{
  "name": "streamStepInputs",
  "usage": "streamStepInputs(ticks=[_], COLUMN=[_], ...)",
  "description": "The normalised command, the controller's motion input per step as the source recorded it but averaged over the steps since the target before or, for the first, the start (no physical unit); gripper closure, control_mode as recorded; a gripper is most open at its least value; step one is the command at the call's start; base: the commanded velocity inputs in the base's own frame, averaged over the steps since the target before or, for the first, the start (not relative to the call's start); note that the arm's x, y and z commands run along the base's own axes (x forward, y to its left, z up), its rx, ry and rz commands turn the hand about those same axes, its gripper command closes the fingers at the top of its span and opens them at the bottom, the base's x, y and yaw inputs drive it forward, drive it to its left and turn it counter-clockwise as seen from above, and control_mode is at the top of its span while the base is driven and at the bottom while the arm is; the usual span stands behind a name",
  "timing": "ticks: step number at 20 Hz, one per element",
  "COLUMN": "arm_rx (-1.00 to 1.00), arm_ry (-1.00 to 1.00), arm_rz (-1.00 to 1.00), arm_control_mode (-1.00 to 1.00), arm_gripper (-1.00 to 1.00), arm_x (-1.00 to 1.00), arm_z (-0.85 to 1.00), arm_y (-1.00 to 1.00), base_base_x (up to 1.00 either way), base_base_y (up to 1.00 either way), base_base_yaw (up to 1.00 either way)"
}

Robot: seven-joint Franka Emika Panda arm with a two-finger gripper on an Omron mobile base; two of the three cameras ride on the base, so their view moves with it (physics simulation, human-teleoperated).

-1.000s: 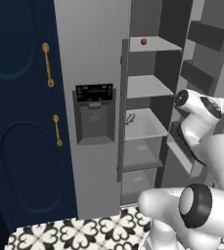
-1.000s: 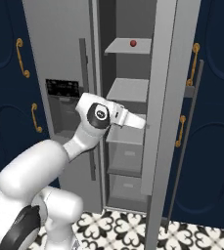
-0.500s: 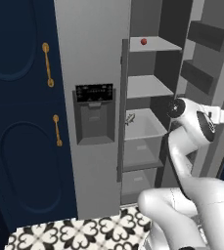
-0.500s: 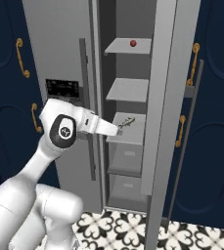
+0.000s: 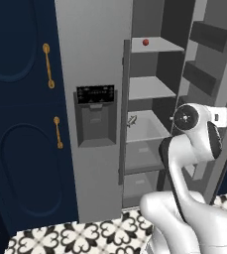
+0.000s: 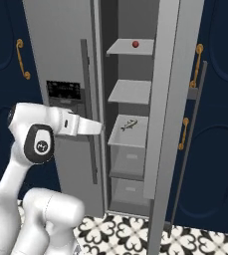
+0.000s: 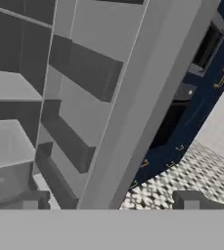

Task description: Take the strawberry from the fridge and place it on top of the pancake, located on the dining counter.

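The strawberry (image 5: 145,42) (image 6: 135,44), tiny and red, sits on the top shelf of the fridge (image 5: 95,59) (image 6: 60,45), whose right door (image 6: 170,99) stands wide open. My gripper (image 7: 112,201) is open, with nothing between its fingertips (image 7: 30,200). It looks at the open door's inner bins (image 7: 79,68) and the door's edge, well below the strawberry's shelf. The white arm (image 5: 194,134) (image 6: 41,139) is bent in front of the fridge at mid height. The pancake and the dining counter are out of view.
A small fish (image 5: 131,120) (image 6: 129,124) lies on a lower shelf above the drawers (image 6: 128,162). Navy cabinets with gold handles (image 5: 48,64) (image 6: 199,52) flank the fridge. A dark dispenser panel (image 5: 96,116) is set in the shut left door. The floor is patterned tile (image 6: 135,234).
The arm has folded back and swung, its forearm moving left and lower in the right base view. The strawberry and fish have not moved. The gripper stays open.
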Motion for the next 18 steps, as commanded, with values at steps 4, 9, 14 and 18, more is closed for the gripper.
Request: streamStepInputs(ticks=[4, 9, 14, 18], arm_rx=[0.00, 0.07, 0.18, 0.14], arm_ry=[0.01, 0.25, 0.29, 0.11], arm_rz=[0.35, 0.27, 0.05, -0.02], arm_control_mode=[-1.00, -1.00, -1.00, -1.00], arm_gripper=[-1.00, -1.00, -1.00, -1.00], arm_x=[-0.50, -0.39, -0.32, -0.46], arm_z=[0.11, 0.00, 0.00, -0.01], arm_y=[0.65, 0.59, 0.13, -0.12], base_base_x=[0.00, 0.00, 0.00, 0.00], base_base_y=[0.00, 0.00, 0.00, 0.00], base_base_yaw=[0.00, 0.00, 0.00, 0.00])
